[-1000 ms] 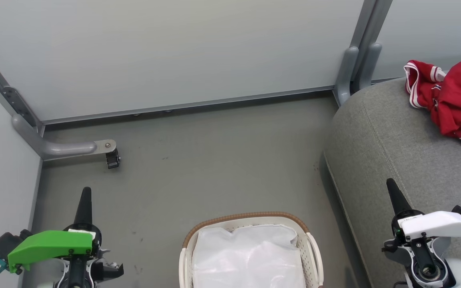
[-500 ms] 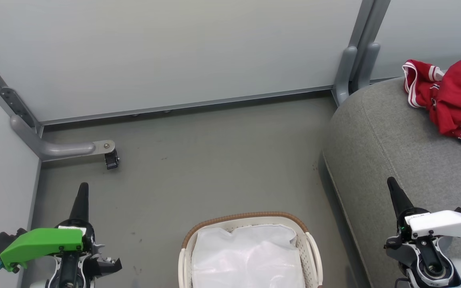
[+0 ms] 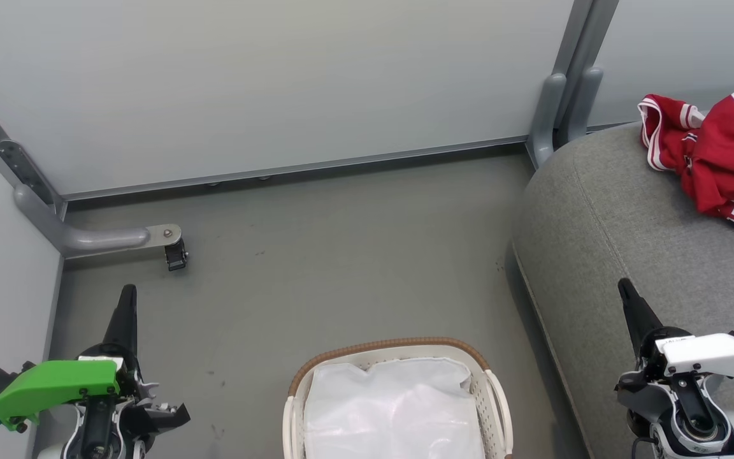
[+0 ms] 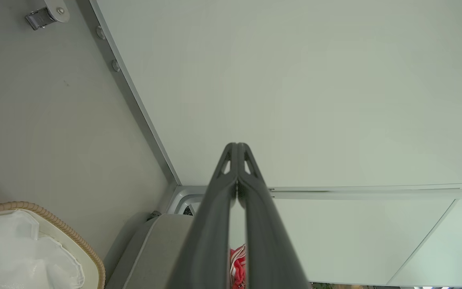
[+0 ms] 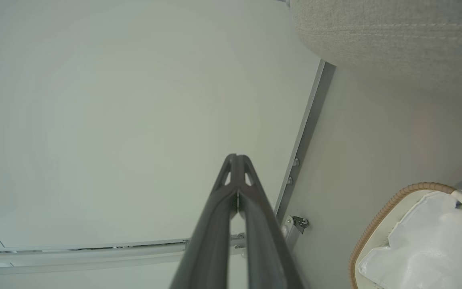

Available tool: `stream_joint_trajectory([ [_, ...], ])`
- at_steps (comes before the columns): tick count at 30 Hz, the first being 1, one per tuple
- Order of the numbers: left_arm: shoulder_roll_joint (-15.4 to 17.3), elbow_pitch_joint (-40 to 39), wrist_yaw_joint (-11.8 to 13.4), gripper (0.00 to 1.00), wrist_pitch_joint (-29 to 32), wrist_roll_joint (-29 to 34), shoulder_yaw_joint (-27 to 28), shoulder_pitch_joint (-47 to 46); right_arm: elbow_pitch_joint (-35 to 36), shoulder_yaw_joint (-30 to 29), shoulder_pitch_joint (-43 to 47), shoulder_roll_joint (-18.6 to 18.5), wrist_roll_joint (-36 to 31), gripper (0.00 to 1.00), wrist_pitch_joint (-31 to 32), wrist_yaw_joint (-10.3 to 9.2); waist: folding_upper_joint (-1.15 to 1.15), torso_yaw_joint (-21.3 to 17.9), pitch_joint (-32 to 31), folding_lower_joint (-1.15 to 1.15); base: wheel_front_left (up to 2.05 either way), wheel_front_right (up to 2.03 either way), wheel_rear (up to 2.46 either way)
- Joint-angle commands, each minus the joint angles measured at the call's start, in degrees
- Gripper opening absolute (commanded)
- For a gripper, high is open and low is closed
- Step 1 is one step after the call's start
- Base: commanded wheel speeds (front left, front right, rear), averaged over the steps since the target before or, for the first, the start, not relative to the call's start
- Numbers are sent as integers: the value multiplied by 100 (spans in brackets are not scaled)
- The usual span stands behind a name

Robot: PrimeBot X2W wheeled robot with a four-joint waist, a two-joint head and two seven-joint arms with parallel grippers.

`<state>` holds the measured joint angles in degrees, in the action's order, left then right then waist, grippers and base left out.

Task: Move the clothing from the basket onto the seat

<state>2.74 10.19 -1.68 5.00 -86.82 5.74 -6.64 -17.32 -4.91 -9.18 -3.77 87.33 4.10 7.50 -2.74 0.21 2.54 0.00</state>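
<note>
Head view: red clothing [image 3: 724, 159] lies on the grey seat [image 3: 596, 223], right of the basket [image 3: 392, 345]; left hand [image 3: 127, 293] and right hand [image 3: 625, 287] flank the basket, closed and empty, seemingly parked, work finished.

The basket [image 3: 399, 346] stands on the floor [image 3: 341, 268] at near centre, with a lining [image 3: 392, 408] in it. The seat [image 3: 596, 223] lies right of the basket, apart from it. The clothing [image 3: 717, 159] lies on the seat, at its far right. The wall [image 3: 278, 83] stands behind both. A caster [image 3: 176, 256] sits far left, beside the wall.
</note>
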Motion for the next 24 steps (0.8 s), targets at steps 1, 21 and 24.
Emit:
stream_joint_trajectory([
  [1,23,-35,10,0,43,-121,45,-103,29,-17,-59,-41,122,0,46,-1,0,-2,0,0,0,0,0],
  [21,25,-84,20,0,170,-537,126,-109,33,29,-62,-108,704,0,94,-1,0,-25,-1,0,0,0,0],
  [24,25,-84,20,0,170,-537,126,-109,34,42,-61,-116,711,0,81,-1,0,-25,-1,0,0,0,0],
])
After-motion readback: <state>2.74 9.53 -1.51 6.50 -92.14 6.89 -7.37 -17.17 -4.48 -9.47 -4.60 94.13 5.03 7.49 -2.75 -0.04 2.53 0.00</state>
